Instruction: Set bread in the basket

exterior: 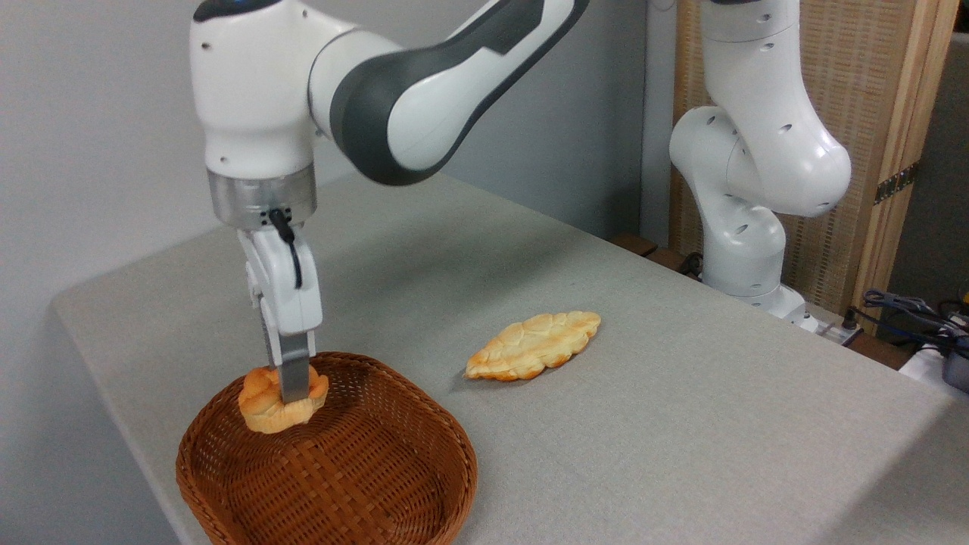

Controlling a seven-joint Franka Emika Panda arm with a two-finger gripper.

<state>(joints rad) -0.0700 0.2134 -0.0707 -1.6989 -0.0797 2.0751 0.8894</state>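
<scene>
Nearest the camera sits the brown woven wicker basket (pixel 378 484), shallow and rounded, at the front left of my grey table (pixel 643 424). My gripper (pixel 291 393) hangs straight down over the basket's back-left part, its fingers (pixel 294 375) opening to release the small orange-golden bun (pixel 266 405), one finger pressed down the bun's front face. I cannot tell whether the bun touches the basket floor or hangs just above it; it sits within the rim's outline. The flat leaf-shaped pale golden loaf (pixel 534 345) lies on the table well apart from the basket, to its upper right. My arm's white base (pixel 746 250) stands at the table's far right edge.
</scene>
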